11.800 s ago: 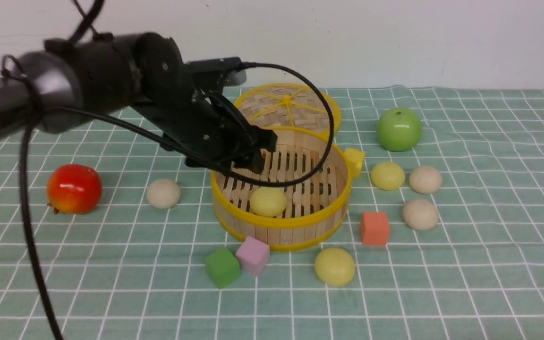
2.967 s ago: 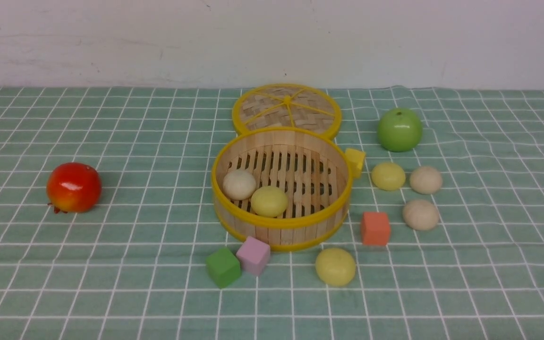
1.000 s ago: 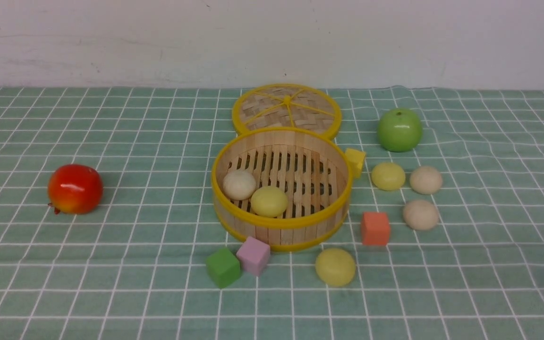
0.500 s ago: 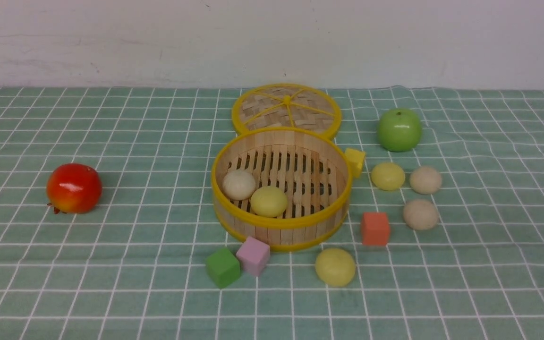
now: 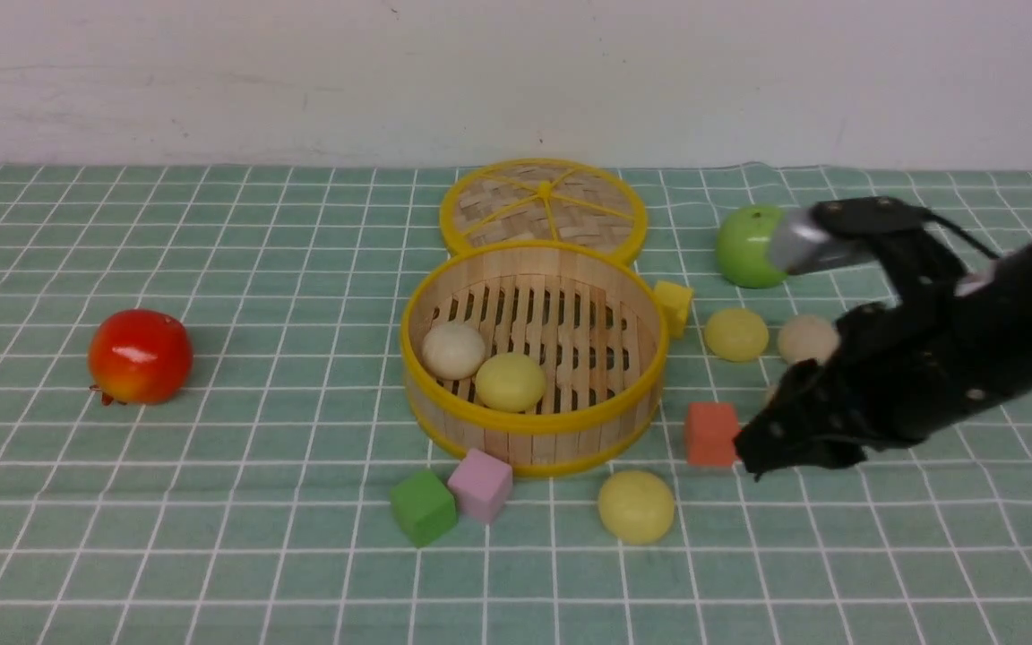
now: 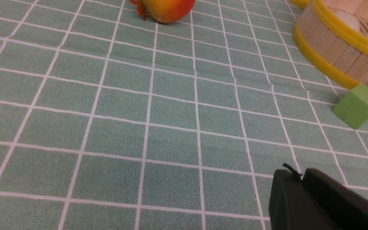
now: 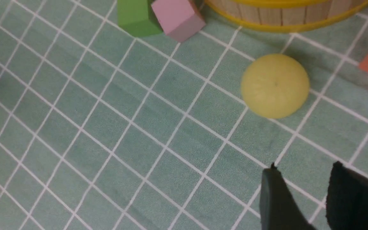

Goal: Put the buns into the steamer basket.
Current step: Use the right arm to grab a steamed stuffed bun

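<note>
Overlapping a beige bun (image 5: 803,339), the right jaws gape empty; cropped left jaws look clenched.

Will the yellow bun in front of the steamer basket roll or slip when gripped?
The yellow bun looks domed and flat-bottomed, so it probably stays put rather than rolling. Its smooth rounded sides could slip from the fingers unless gripped across the middle.
</note>
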`<state>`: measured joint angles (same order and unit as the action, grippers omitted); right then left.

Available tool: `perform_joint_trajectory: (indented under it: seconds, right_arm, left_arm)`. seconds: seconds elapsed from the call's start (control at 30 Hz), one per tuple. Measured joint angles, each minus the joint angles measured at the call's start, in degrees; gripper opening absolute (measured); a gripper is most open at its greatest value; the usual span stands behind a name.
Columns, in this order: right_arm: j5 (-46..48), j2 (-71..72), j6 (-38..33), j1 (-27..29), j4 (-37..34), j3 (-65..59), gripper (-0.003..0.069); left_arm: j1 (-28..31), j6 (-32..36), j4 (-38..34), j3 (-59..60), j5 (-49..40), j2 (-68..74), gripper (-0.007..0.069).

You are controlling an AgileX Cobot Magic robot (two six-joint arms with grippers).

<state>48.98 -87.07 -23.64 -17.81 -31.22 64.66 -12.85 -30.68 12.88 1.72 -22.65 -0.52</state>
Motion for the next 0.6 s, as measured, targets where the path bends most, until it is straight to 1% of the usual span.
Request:
perform_joint_trajectory:
  seconds: [0.03, 0.13, 0.17, 0.2, 0.23, 0.3, 0.4, 0.6]
  right_arm:
    - [0.29, -2.75, 3.55, -2.40, 3.05, 2.38, 0.0240]
    - [0.62, -8.69, 12.06, -7.25, 11.04, 7.72, 0.0240]
    - [0.74, -10.06, 14.73, -8.34, 12.94, 9.22, 0.0240]
    - [0.74, -10.72, 15.25, -8.60, 13.80, 9.50, 0.0240]
    - [0.74, -13.16, 19.73, -10.45, 16.88, 11.72, 0.0240]
    - [0.68, -15.33, 22.70, -11.42, 18.94, 13.08, 0.0240]
    - [-0.29, -18.19, 25.67, -11.92, 20.57, 14.83, 0.0240]
    - [-1.98, -20.70, 26.56, -11.98, 20.77, 15.54, 0.0240]
  left_arm:
    - [0.00, 0.00, 0.00, 0.00, 0.00, 0.00, 0.0052]
    - [0.00, 0.00, 0.00, 0.00, 0.00, 0.00, 0.0056]
    - [0.00, 0.00, 0.00, 0.00, 0.00, 0.00, 0.0057]
    - [0.00, 0.00, 0.00, 0.00, 0.00, 0.00, 0.0057]
    - [0.00, 0.00, 0.05, 0.00, 0.00, 0.00, 0.0057]
    - [0.00, 0.00, 0.11, 0.00, 0.00, 0.00, 0.0057]
    - [0.00, 0.00, 0.11, 0.00, 0.00, 0.00, 0.0057]
    - [0.00, 0.00, 0.11, 0.00, 0.00, 0.00, 0.0063]
